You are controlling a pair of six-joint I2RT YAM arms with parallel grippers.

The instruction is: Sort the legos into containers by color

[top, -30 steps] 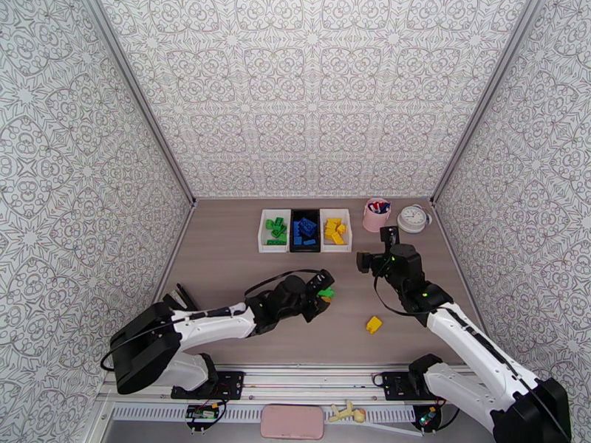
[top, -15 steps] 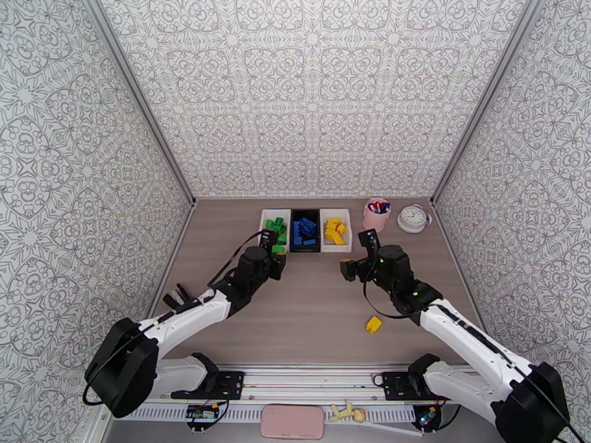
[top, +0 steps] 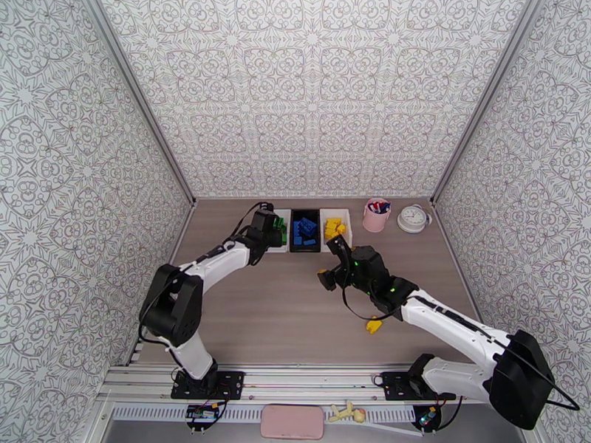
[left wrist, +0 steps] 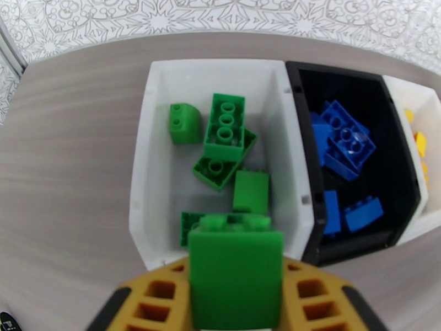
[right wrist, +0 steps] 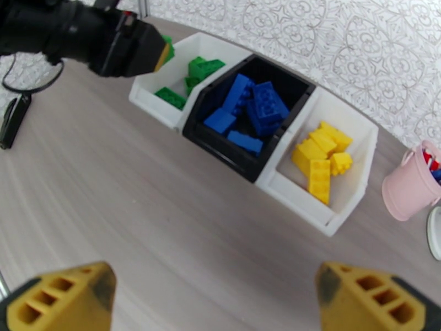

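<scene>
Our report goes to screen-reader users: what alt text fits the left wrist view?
The left gripper holds a green lego over the near edge of a white bin of green legos; the black bin beside it holds blue legos.

The bottom edge of the left wrist view cuts off the left pincer (left wrist: 236, 282) and the lower part of the green lego (left wrist: 236, 255) clamped in it. That lego hides most of another green lego (left wrist: 187, 230) at the near end of the left white bin (left wrist: 149, 161). The right white bin (left wrist: 427, 183) is cut by the right edge.

In the right wrist view, the fingers (right wrist: 66, 296) of the right pincer (right wrist: 215, 282) run off the bottom. The pink cup (right wrist: 408, 186) and the clock (right wrist: 435, 233) run off the right, and the left arm (right wrist: 82, 34) covers a corner of the left white bin.

From above, the left pincer covers the left part of that bin, and the clock's face is too small to read.
</scene>
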